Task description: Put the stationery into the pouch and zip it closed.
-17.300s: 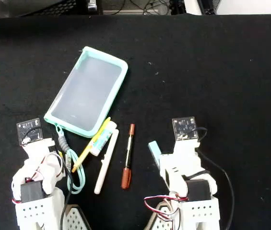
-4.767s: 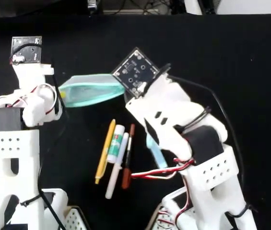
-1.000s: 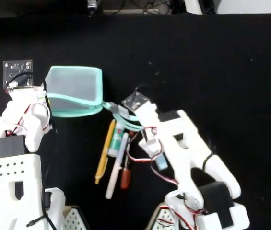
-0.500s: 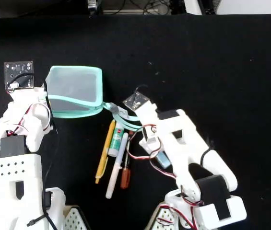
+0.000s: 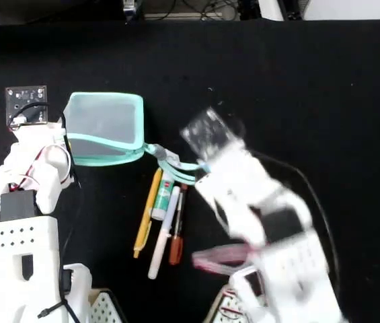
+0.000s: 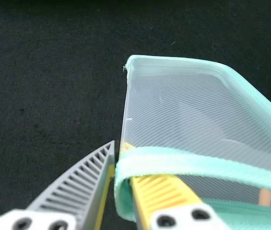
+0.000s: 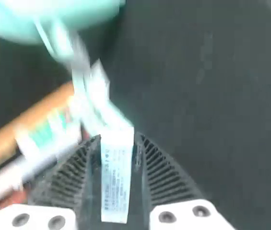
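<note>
A clear pouch [image 5: 105, 124] with a mint-green rim lies at the left, its mouth facing the stationery. My left gripper [image 6: 121, 167] is shut on the pouch's rim [image 6: 125, 191] at its near left corner. A mint strap [image 5: 173, 165] runs from the pouch to my right gripper [image 7: 116, 141], whose fingers hold a small white printed object. Just below the mouth lie a yellow pen [image 5: 146, 212], a glue stick [image 5: 165, 195], a white pen [image 5: 163, 239] and a brown marker [image 5: 176, 232]. The right arm [image 5: 250, 202] is blurred.
Black cloth [image 5: 311, 101] covers the table, with open room at the right and the back. The left arm's tall white base [image 5: 18, 256] stands at the near left. Cables and equipment [image 5: 176, 8] line the far edge.
The right arm has swung up and is now blurred, the strap still leading to its gripper. The left arm, the pouch and the stationery have shifted too.
</note>
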You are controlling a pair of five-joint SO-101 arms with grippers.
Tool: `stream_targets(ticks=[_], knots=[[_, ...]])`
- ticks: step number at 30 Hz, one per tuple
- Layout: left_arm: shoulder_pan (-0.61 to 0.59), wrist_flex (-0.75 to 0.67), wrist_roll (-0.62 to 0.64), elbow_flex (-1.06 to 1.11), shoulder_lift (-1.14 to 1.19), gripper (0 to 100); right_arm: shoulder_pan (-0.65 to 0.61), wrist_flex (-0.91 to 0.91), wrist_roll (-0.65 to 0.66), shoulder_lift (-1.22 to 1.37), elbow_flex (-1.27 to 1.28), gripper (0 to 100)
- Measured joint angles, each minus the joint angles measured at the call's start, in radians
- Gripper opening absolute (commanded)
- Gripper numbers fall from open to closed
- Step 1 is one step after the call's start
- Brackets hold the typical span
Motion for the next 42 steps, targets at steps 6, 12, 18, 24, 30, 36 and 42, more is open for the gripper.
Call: stream_targets(ticks=[6, 12, 18, 24, 30, 36, 42], knots=[[0.031, 0.103, 0.041, -0.078, 0.006, 3, -0.183, -0.302, -0.038, -0.341, 0.173, 1.2], [0.127, 0.348, 0.04, -0.331, 0.017, 3, -0.222, -0.621, -0.041, -0.473, 0.307, 1.2], [0.137, 0.597, 0.034, -0.669, 0.186, 3, -0.276, -0.697, -0.041, -0.488, 0.272, 1.2], [0.137, 0.812, 0.044, -0.964, 0.465, 3, -0.342, -0.73, -0.041, -0.446, 0.21, 1.2], [0.133, 0.855, 0.068, -1.043, 0.603, 3, -0.348, -0.95, -0.04, -0.242, 0.21, 1.2], [0.133, 0.855, 0.068, -1.043, 0.611, 3, -0.348, -1.111, -0.04, -0.032, 0.21, 1.2], [0.133, 0.855, 0.068, -1.043, 0.615, 3, -0.353, -1.185, -0.038, 0.081, 0.207, 1.2]])
